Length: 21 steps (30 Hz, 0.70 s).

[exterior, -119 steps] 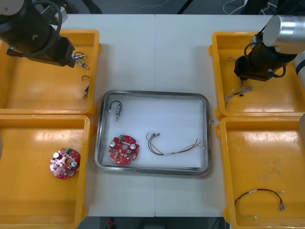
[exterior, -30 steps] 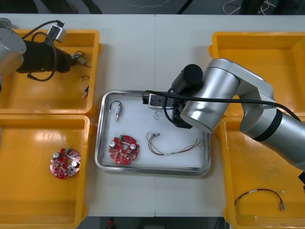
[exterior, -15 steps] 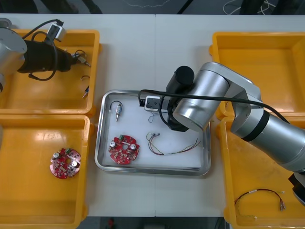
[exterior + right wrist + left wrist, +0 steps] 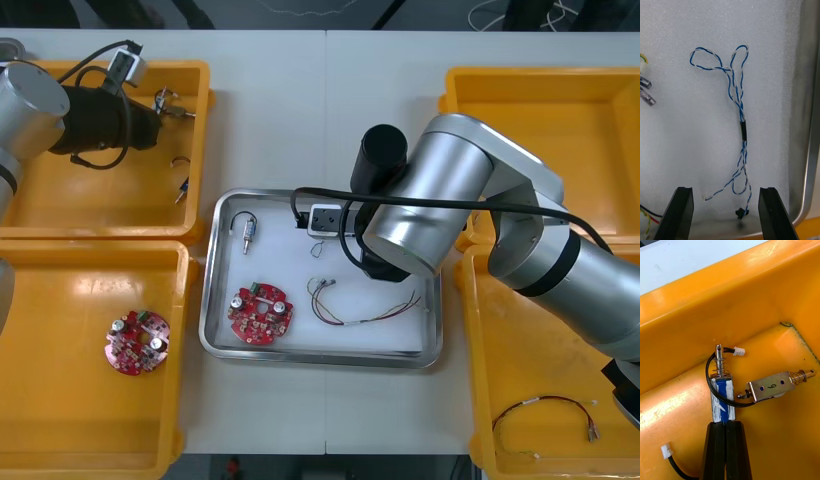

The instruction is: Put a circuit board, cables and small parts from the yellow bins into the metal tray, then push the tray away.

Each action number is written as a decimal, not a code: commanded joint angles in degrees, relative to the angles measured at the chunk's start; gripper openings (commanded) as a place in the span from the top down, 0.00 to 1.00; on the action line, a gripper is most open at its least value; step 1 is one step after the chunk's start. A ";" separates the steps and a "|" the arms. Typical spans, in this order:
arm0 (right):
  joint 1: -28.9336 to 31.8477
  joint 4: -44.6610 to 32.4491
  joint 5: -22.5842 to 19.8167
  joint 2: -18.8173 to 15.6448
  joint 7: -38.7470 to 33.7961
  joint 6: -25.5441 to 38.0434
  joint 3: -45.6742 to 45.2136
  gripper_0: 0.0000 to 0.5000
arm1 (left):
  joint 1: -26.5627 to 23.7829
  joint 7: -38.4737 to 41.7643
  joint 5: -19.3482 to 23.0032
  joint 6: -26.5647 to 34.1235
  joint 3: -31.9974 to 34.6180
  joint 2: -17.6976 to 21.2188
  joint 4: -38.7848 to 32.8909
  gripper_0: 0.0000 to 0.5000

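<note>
Twisted blue and white cable [image 4: 740,123] lies loose on the metal tray's [image 4: 810,150] white floor between the right tool's [image 4: 725,191] spread fingers. Its long axis runs away from them along the rim, loops farthest. Red circuit board [image 4: 261,312], red and yellow cable [image 4: 365,315] and a small metal part [image 4: 246,233] are in too. Farther off, in the left yellow bin [image 4: 763,307], the left tool [image 4: 727,423] points its closed fingers at a blue-wrapped part [image 4: 722,401]; that and the push seem left.

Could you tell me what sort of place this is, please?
Likely an electronics kitting bench: yellow plastic bins flank a white-lined metal tray holding a round red circuit board and cables.
</note>
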 commanded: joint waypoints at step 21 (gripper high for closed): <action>1.85 -20.46 -11.05 -0.14 -3.49 12.78 -28.00 0.00 | -1.78 -6.38 0.89 10.24 0.12 2.62 -2.86 1.00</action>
